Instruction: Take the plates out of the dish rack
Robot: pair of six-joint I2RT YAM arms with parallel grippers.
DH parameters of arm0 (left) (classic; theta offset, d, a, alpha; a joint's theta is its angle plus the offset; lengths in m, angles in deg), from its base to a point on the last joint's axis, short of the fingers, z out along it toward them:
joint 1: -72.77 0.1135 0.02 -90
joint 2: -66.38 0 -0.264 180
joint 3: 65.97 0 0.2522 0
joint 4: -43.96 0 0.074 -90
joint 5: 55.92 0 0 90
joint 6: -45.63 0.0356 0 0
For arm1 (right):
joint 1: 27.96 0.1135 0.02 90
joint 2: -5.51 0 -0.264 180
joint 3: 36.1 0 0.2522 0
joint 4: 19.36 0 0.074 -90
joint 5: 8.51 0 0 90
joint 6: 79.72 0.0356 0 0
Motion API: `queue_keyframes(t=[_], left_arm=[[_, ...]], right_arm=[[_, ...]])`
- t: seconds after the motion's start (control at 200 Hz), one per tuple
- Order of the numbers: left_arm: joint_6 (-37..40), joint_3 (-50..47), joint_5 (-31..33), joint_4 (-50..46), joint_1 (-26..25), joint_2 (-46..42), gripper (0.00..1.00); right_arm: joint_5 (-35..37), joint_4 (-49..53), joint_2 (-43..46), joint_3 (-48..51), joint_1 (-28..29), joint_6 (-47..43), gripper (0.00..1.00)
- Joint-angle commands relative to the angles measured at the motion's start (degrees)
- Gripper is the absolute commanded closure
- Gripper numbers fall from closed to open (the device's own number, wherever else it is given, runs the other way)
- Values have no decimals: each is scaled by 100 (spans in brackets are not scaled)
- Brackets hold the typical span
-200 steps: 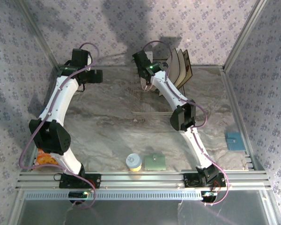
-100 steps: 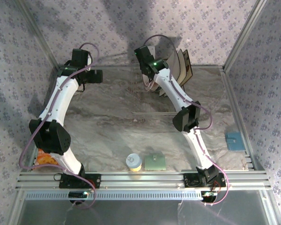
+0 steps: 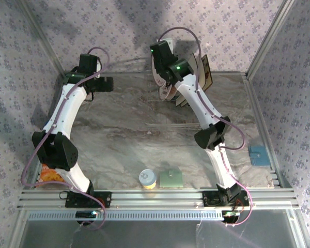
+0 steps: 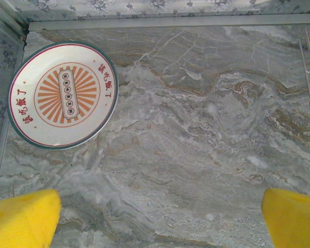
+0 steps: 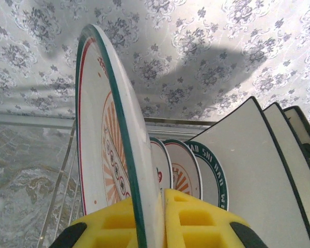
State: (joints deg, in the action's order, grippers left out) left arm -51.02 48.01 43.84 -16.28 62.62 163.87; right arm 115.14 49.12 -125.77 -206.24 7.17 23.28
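Note:
My right gripper (image 5: 157,209) is shut on the lower rim of a round white plate (image 5: 101,129) with an orange sunburst and teal rim, held upright and raised above the dish rack (image 5: 62,188). In the top view this gripper (image 3: 161,77) hangs over the rack (image 3: 165,111) at the back, the plate (image 3: 155,71) on edge beside it. More round plates (image 5: 194,173) and square cream plates (image 5: 248,170) stand in the rack behind. My left gripper (image 4: 157,219) is open over bare table at the back left. A matching round plate (image 4: 63,95) lies flat there, ahead and to the left of it.
A yellow cup (image 3: 148,179) with a pale blue-grey lid and a green square pad (image 3: 171,179) sit near the front edge. A blue item (image 3: 258,154) lies by the right rail, an orange packet (image 3: 50,174) by the left arm's base. Patterned walls close in the back and sides.
My right gripper has risen with the round plate, lifting it up from the rack's dividers. The left arm has not moved.

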Motion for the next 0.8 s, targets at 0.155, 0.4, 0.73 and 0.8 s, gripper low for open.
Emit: queue_keyframes(t=[0.155, 0.4, 0.73, 0.8], left_arm=[[-12, 239, -71, -54, -51, -108, 1], [-48, 295, -234, -6, -58, -24, 1], [-114, 397, -538, 109, -57, 104, 1], [-169, 434, -649, 139, -61, 152, 1]], right_arm=[[-1710, 70, 501, 189, -363, 595, 100], [-4469, -2250, 2128, 3383, -1245, 1380, 100], [-6958, -5034, 3075, 6199, -2123, 2963, 100], [-7173, -5440, 3066, 6411, -2163, 3212, 100]])
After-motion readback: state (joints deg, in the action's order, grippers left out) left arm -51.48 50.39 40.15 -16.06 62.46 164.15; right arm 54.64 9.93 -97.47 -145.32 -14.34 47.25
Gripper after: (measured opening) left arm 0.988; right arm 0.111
